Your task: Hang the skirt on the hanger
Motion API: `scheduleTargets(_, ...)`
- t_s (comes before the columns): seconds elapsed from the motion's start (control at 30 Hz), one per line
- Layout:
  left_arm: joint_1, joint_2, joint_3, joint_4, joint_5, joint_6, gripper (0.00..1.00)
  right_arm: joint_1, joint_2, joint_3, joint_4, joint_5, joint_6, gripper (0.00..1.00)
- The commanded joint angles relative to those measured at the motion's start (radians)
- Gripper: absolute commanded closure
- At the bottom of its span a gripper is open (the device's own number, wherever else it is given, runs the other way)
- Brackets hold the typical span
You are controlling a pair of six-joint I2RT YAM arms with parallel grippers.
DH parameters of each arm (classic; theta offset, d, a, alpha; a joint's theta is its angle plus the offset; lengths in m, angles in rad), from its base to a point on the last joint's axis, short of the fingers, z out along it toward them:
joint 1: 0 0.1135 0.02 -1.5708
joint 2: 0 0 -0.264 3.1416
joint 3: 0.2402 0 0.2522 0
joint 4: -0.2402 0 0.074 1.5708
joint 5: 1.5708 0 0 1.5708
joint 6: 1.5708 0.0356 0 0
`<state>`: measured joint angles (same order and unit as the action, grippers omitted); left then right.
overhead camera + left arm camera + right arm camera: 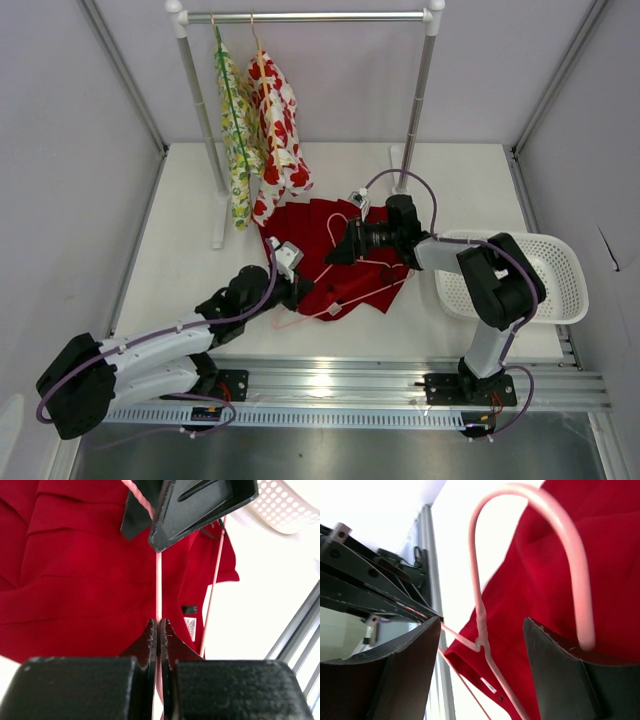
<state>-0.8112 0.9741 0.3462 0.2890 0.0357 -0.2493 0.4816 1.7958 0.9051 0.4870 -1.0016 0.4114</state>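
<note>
Overhead, the skirt (305, 225) lies spread flat on the white surface (190, 230), and the hanger (300, 320) is held above it, hook toward the far rail (310, 16). The left claw (297, 290) grips the hanger's left arm partway along and the right claw (335, 252) sits at its hook, seemingly so that the frame is steadied from both sides.

From the left wrist, its claw is pressed together on the pink wire, pinning it just above the red fabric, with the white label (190, 626) close by.

From the right wrist, that claw is spread, the hook's neck passing between the fingers (560, 670) untouched. Judging by this, the skirt is not yet on the hanger.
</note>
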Motion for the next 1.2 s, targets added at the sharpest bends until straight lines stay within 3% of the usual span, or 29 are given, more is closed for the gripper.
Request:
scheduleTargets(0.0,-0.025,-0.021,-0.013,0.118,-0.065,0.044,1.00,0.009,0.007,-0.008,0.117,-0.075,0.052,0.28)
scheduleTargets(0.07,-0.031,-0.023,-0.009,0.113,-0.106,0.051,1.00,0.017,-0.004,-0.034,0.145,-0.077,0.066,0.28)
scheduleTargets(0.37,-0.036,0.003,0.046,0.053,-0.226,0.053,1.00,0.032,-0.065,-0.112,0.134,-0.036,0.043,0.45)
scheduleTargets(0.4,-0.036,0.006,0.050,0.039,-0.230,0.053,1.00,0.032,-0.082,-0.121,0.128,-0.031,0.035,0.57)
scheduleTargets(0.47,-0.036,0.017,0.066,0.015,-0.261,0.038,1.00,0.032,-0.101,-0.126,0.093,-0.014,0.017,0.70)
scheduleTargets(0.5,-0.036,0.021,0.073,0.003,-0.279,0.036,1.00,0.035,-0.113,-0.129,0.075,-0.005,0.004,0.82)
scheduleTargets(0.57,-0.036,0.025,0.083,-0.008,-0.287,0.025,1.00,0.037,-0.153,-0.138,0.035,0.011,-0.025,0.84)
scheduleTargets(0.67,-0.036,0.034,0.109,-0.054,-0.307,-0.001,1.00,0.038,-0.206,-0.150,-0.011,0.061,-0.046,1.00)
scheduleTargets(0.77,-0.036,0.041,0.200,-0.206,-0.378,-0.044,0.88,0.046,-0.271,-0.175,-0.033,0.148,-0.049,1.00)
scheduleTargets(0.8,-0.036,0.011,0.226,-0.252,-0.394,-0.053,0.74,0.048,-0.286,-0.182,-0.031,0.193,-0.043,1.00)
scheduleTargets(0.9,-0.036,-0.079,0.229,-0.300,-0.398,-0.105,0.44,0.045,-0.315,-0.204,-0.021,0.238,-0.010,1.00)
scheduleTargets(1.17,-0.060,-0.283,0.163,-0.491,-0.349,-0.327,0.47,0.032,-0.244,-0.206,0.180,0.259,0.216,1.00)
